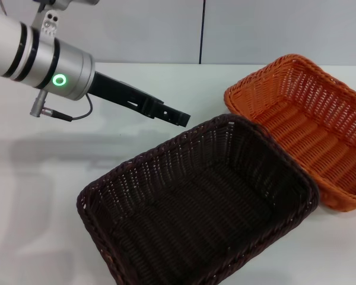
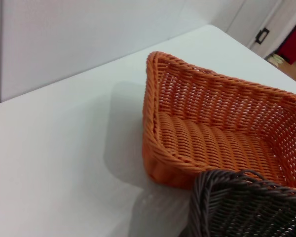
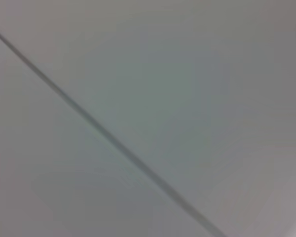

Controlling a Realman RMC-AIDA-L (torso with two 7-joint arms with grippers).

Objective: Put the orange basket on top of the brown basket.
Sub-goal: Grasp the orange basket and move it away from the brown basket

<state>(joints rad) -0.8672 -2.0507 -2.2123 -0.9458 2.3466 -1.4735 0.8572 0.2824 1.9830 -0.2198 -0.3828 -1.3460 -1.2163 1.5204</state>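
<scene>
The orange basket [image 1: 308, 124] sits upright on the white table [image 1: 53, 178] at the right. The brown basket [image 1: 196, 202] sits upright in front of it, near the middle, its far right corner touching or nearly touching the orange one. My left gripper [image 1: 179, 117] hangs above the table just behind the brown basket's far rim and to the left of the orange basket, holding nothing. The left wrist view shows the orange basket [image 2: 212, 133] with a corner of the brown basket [image 2: 241, 207] in front of it. My right arm is out of view.
A pale wall [image 1: 166, 29] with a dark vertical seam stands behind the table. Bare table top lies to the left of both baskets. The right wrist view shows only a grey surface with a thin dark line [image 3: 113, 140].
</scene>
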